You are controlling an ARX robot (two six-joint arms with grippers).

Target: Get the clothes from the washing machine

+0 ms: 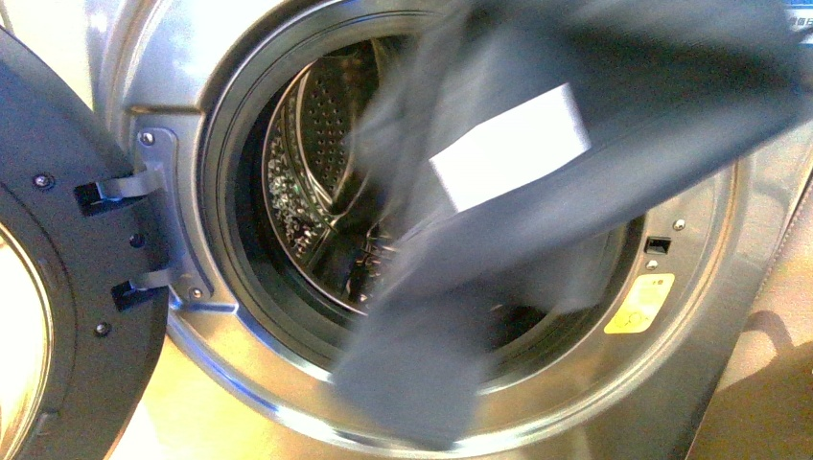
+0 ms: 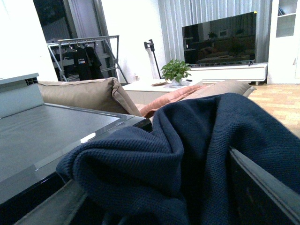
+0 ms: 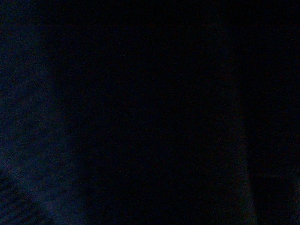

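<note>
The grey washing machine [image 1: 182,57] fills the front view, its door [image 1: 58,287] swung open at the left and the perforated steel drum [image 1: 316,163] showing through the porthole. A dark navy garment [image 1: 537,220] with a white label patch [image 1: 508,144] hangs blurred across the porthole from the upper right down to the lower rim. No gripper shows in the front view. In the left wrist view my left gripper [image 2: 164,206] is shut on bunched navy clothes [image 2: 154,164], which cover the jaws. The right wrist view is dark.
A small yellow sticker [image 1: 639,303] sits on the machine's front at the right. In the left wrist view a grey flat top [image 2: 42,131] lies beside the gripper, with a tan sofa [image 2: 89,93], a clothes rack [image 2: 84,51] and a TV [image 2: 220,40] beyond.
</note>
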